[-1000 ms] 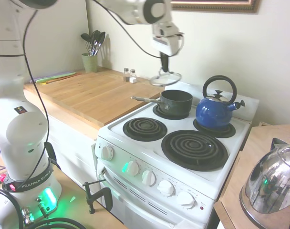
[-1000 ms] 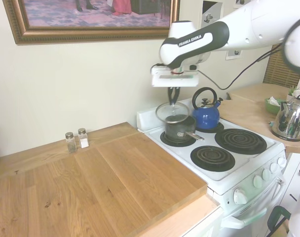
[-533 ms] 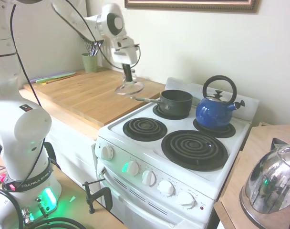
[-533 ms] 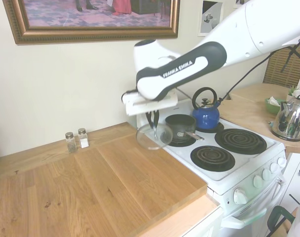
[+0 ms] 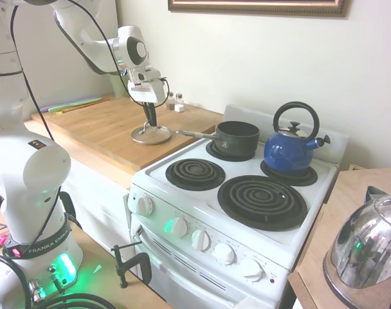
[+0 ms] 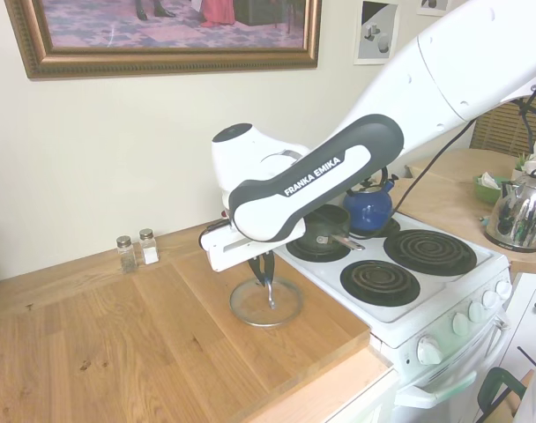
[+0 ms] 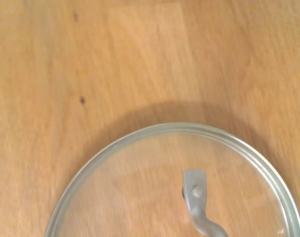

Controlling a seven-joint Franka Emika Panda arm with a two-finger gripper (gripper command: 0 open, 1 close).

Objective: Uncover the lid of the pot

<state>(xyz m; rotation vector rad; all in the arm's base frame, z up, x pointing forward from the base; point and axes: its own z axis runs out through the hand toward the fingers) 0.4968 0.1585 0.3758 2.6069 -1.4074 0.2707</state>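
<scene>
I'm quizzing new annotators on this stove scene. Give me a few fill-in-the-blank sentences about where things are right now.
1. The round glass lid with the metal rim lies on the wooden ____.
2. The small dark saucepan stands uncovered on a back ____ of the white stove.
3. The kettle beside the saucepan is coloured ____.
4. The end effector is at the lid's loop ____.

Missing words: countertop; burner; blue; handle

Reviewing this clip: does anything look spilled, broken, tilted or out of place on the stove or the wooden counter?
Nothing stands out. The lid sits flat on the wooden counter under the pincer, the pot stands open and upright on its burner, and nothing looks spilled.
</scene>
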